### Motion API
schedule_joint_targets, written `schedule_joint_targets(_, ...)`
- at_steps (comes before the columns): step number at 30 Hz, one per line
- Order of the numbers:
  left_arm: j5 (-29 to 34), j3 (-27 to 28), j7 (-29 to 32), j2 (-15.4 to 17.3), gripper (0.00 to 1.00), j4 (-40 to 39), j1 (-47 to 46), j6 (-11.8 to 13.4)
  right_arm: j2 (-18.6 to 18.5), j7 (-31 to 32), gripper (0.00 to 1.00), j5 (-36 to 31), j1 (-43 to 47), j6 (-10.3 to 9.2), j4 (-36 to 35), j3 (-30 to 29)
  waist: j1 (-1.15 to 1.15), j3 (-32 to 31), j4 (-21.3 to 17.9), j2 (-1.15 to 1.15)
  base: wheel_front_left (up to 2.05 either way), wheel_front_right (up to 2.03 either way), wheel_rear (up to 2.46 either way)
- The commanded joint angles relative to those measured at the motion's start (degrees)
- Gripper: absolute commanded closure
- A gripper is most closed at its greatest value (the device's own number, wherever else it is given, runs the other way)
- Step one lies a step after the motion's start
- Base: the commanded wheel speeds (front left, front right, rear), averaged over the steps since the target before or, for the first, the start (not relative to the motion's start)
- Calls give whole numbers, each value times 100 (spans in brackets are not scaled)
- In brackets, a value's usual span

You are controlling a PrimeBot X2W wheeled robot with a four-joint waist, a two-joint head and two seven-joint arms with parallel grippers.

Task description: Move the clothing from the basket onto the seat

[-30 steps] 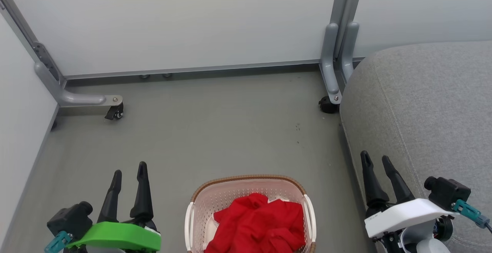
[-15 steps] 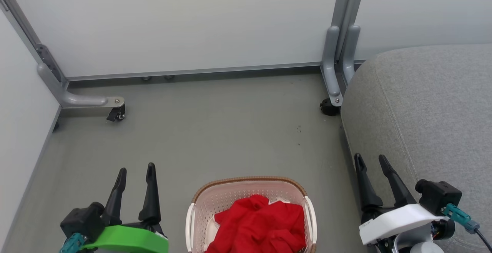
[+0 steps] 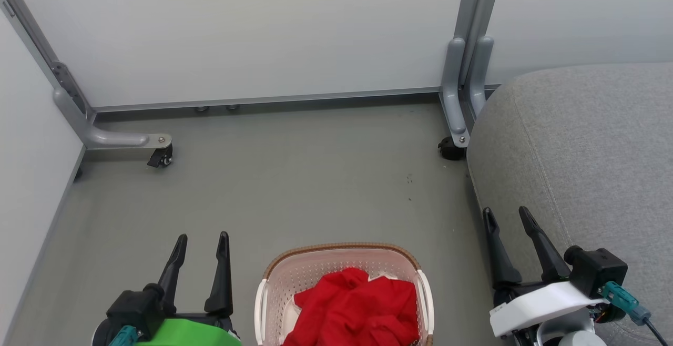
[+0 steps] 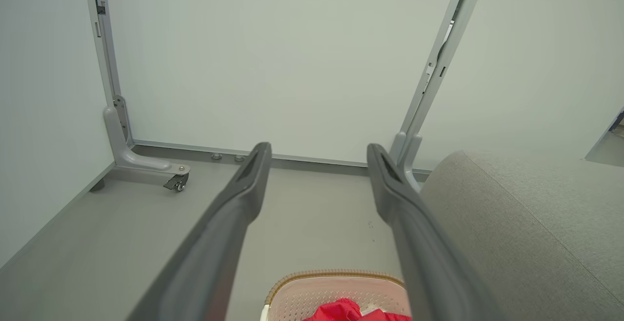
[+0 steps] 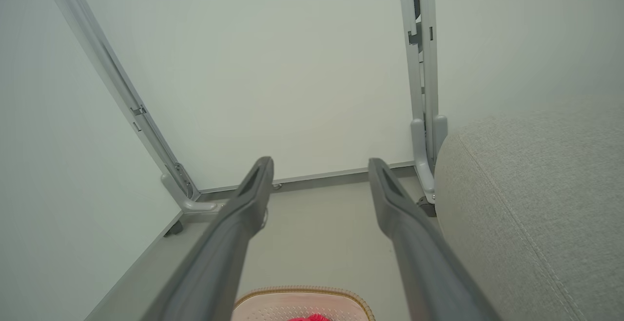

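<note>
We see our left gripper (image 3: 202,242) and right gripper (image 3: 507,215) both open and empty, flanking the basket (image 3: 343,248) of red clothing (image 3: 357,309); the seat (image 3: 589,151) lies right.

The left wrist wears a bright green cover (image 3: 189,333), the right a white cover (image 3: 536,304). Each has two long dark tapering fingers (image 3: 221,277), a black camera block (image 3: 597,272) and a teal plug (image 3: 623,296); a dark cable (image 3: 657,331) leaves the right plug.

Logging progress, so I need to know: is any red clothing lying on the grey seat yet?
No, the clothing lies piled inside the basket, left of the seat in the head view.
</note>
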Motion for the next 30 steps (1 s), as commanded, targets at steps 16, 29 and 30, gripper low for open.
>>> schedule_joint_targets(16,421,-19,-217,40,0,37,107,-31,-34,-221,0,-628,136,3,-85,-15,0,-58,-1,0,0,0,0)
schedule_joint_targets(29,661,-73,-351,45,0,59,151,0,-39,-352,0,-1088,245,3,-30,30,0,-108,41,0,0,0,0)
schedule_joint_targets(30,681,-79,-367,46,0,61,159,1,-39,-366,0,-1128,250,3,-27,35,0,-116,45,0,0,0,0)
